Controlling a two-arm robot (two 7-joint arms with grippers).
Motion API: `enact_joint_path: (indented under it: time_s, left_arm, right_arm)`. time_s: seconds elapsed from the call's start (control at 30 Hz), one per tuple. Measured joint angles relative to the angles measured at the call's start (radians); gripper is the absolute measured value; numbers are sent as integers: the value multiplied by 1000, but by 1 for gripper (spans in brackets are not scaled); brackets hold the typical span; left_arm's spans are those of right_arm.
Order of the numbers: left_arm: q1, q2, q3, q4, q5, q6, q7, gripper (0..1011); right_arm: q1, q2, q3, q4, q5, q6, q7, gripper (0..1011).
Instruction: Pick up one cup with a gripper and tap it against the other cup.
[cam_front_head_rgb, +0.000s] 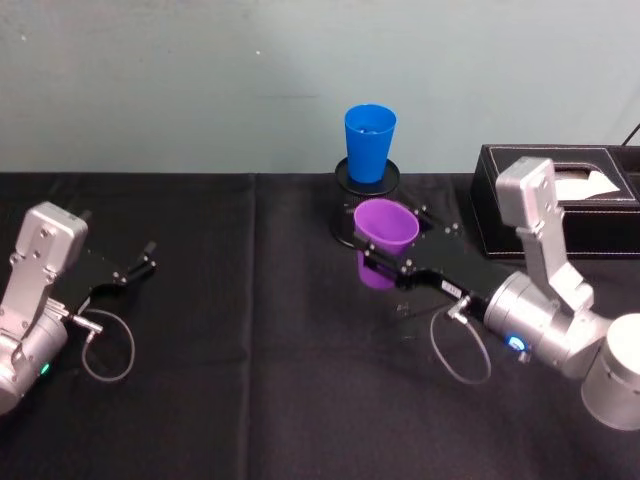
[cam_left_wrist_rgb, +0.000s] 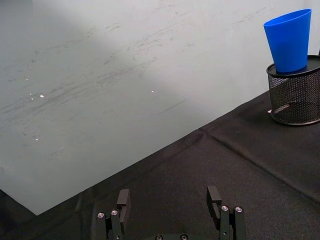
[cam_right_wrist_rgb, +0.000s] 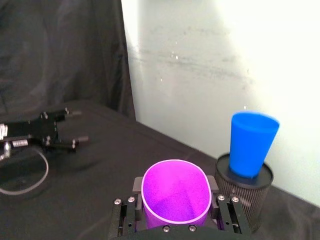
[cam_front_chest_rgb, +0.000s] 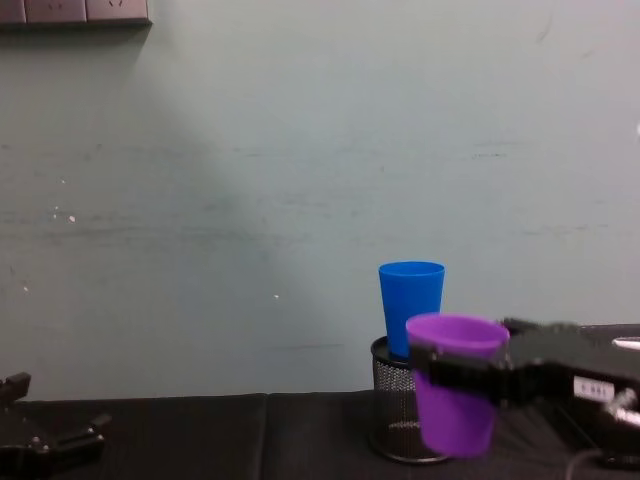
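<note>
My right gripper (cam_front_head_rgb: 385, 249) is shut on the purple cup (cam_front_head_rgb: 384, 238), holding it upright above the black cloth; the same cup (cam_right_wrist_rgb: 175, 194) sits squeezed between the fingers in the right wrist view. In the chest view the purple cup (cam_front_chest_rgb: 455, 395) hangs just in front of and below the blue cup (cam_front_chest_rgb: 411, 307), apart from it. The blue cup (cam_front_head_rgb: 369, 142) stands upright on an upturned black wire-mesh pot (cam_front_head_rgb: 368, 178) at the back. My left gripper (cam_front_head_rgb: 138, 264) rests open at the table's left side, its fingers (cam_left_wrist_rgb: 123, 201) apart with nothing between them.
A black tissue box (cam_front_head_rgb: 560, 198) stands at the back right, close behind my right arm. The table wears a black cloth (cam_front_head_rgb: 250, 380), and a pale wall (cam_front_head_rgb: 200, 80) runs right behind the mesh pot (cam_right_wrist_rgb: 243, 192).
</note>
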Motion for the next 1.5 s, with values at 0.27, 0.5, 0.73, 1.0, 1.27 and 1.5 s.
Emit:
enact_joint_path:
  time_s: [0.27,0.5,0.73,1.0,1.27,1.5]
  left_arm:
    - [0,0,0,0,0,0,0,1000]
    - [0,0,0,0,0,0,0,1000]
    - [0,0,0,0,0,0,0,1000]
    - [0,0,0,0,0,0,0,1000]
    - [0,0,0,0,0,0,0,1000]
    - [0,0,0,0,0,0,0,1000]
  right_arm:
    - [21,1,28,-63,16,67,1,730]
    - [22,0,31,-68,18,74,0,730]
    - [21,-1,29,-64,17,69,0,730]
    - [21,-1,28,-62,16,68,0,730]
    - [20,-1,27,-61,14,67,0,730]
    - [20,-1,27,-60,13,66,0,730]
